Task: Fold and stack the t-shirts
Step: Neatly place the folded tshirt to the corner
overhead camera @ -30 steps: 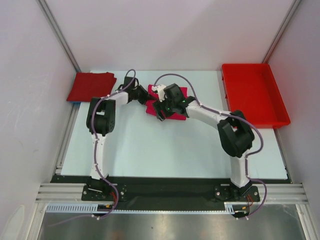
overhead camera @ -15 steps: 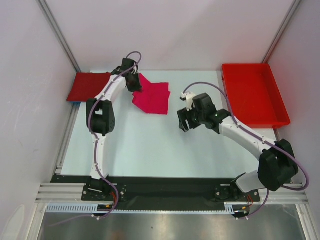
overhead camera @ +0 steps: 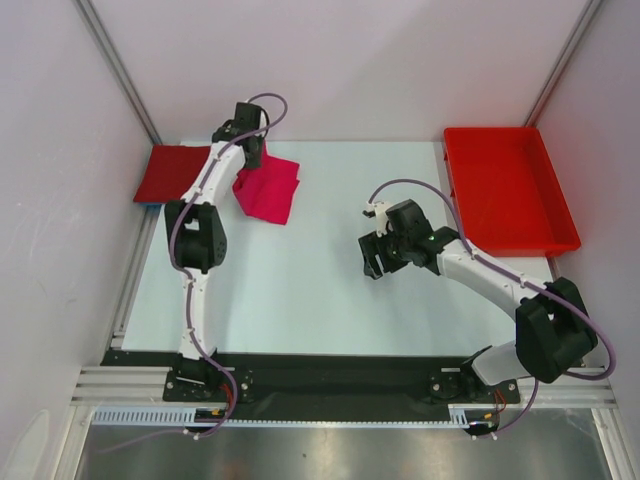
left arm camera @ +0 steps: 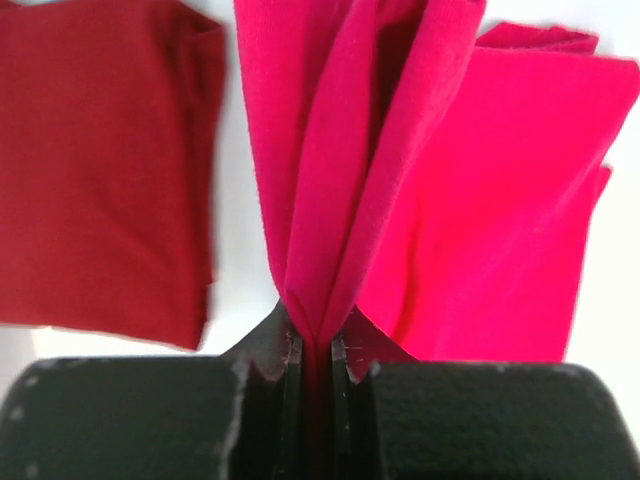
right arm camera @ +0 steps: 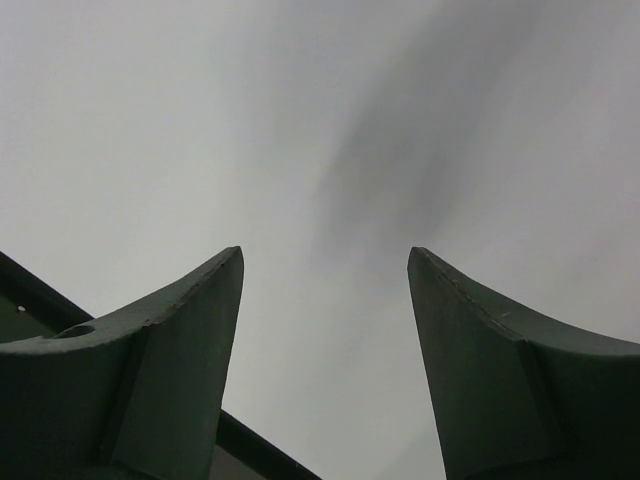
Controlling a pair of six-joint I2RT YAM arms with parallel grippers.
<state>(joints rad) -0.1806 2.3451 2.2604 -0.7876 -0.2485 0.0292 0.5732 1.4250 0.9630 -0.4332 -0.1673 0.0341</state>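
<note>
At the far left edge of the surface (overhead camera: 330, 300), the crimson t-shirt (overhead camera: 180, 172) lies folded flat. Just beside it, the left tool (left arm camera: 317, 345) is clamped on a bunched edge of the magenta t-shirt (overhead camera: 270, 190). That shirt hangs in folded layers from the grip, and its lower part appears to rest on the surface. The right tool (right arm camera: 325, 300) stands with fingers apart, holding nothing, over bare surface near the middle. Judgement: both shirts appear folded, but stacking is not yet done. Remaining: set the magenta t-shirt squarely on the crimson one and release.
</note>
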